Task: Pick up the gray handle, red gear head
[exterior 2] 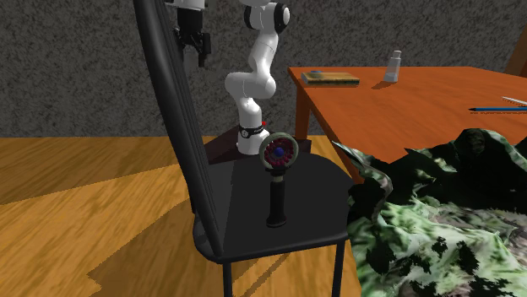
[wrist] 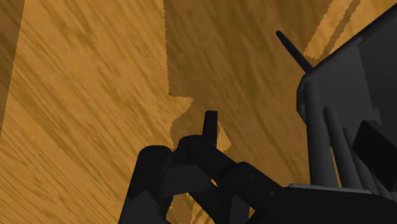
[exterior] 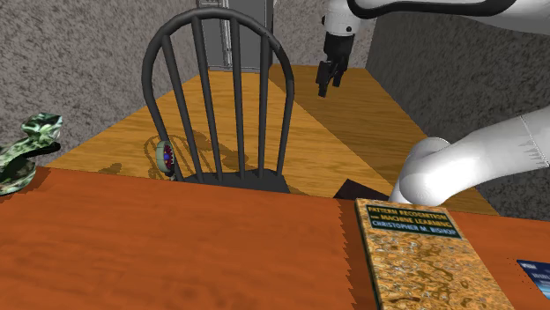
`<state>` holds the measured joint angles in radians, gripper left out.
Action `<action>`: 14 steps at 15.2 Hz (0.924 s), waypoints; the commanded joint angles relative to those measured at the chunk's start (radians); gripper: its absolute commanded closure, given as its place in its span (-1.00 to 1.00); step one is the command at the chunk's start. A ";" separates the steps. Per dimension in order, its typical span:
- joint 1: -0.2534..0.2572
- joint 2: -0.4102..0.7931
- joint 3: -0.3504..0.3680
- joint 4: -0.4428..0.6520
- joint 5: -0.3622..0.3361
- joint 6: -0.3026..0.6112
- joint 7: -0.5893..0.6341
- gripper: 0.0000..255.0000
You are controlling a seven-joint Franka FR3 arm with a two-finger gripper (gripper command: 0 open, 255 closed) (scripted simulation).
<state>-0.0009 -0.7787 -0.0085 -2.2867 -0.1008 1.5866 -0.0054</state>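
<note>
The gear tool (exterior 2: pixel 277 181) stands upright on the black chair's seat (exterior 2: pixel 312 215). It has a dark grey handle and a round head with a red gear and a blue centre. In the shoulder view its head (exterior: pixel 165 157) shows at the left edge of the chair's back. My black gripper (exterior: pixel 328 86) hangs high above the wooden floor, beyond the chair and well away from the tool. In the second exterior view the gripper (exterior 2: pixel 196 49) sits behind the chair back's top. In the wrist view its fingers (wrist: pixel 153 184) stand apart, open and holding nothing, over the floor, with the chair (wrist: pixel 343 121) beside them.
A reddish wooden table (exterior: pixel 176 247) carries a book (exterior: pixel 423 260). A camouflage cloth (exterior: pixel 26 150) lies at the shoulder view's left and also shows in the second exterior view (exterior 2: pixel 439 211). A white bottle (exterior 2: pixel 393 66) and a pen (exterior 2: pixel 494 109) are on the table. Grey walls stand behind.
</note>
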 commanded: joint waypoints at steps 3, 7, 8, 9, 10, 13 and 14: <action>0.003 0.009 0.051 -0.002 0.033 0.005 0.082 -1.00; 0.006 0.047 0.152 0.012 0.096 0.022 0.244 -1.00; 0.006 0.061 0.177 0.020 0.110 0.027 0.285 -1.00; 0.005 0.076 0.202 0.029 0.124 0.032 0.325 -1.00; 0.004 0.093 0.227 0.040 0.137 0.038 0.366 -1.00; -0.002 0.154 0.302 0.083 0.168 0.056 0.487 -1.00; -0.005 0.177 0.326 0.100 0.176 0.062 0.528 -1.00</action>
<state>-0.0028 -0.6281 0.2901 -2.2077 0.0657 1.6425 0.4754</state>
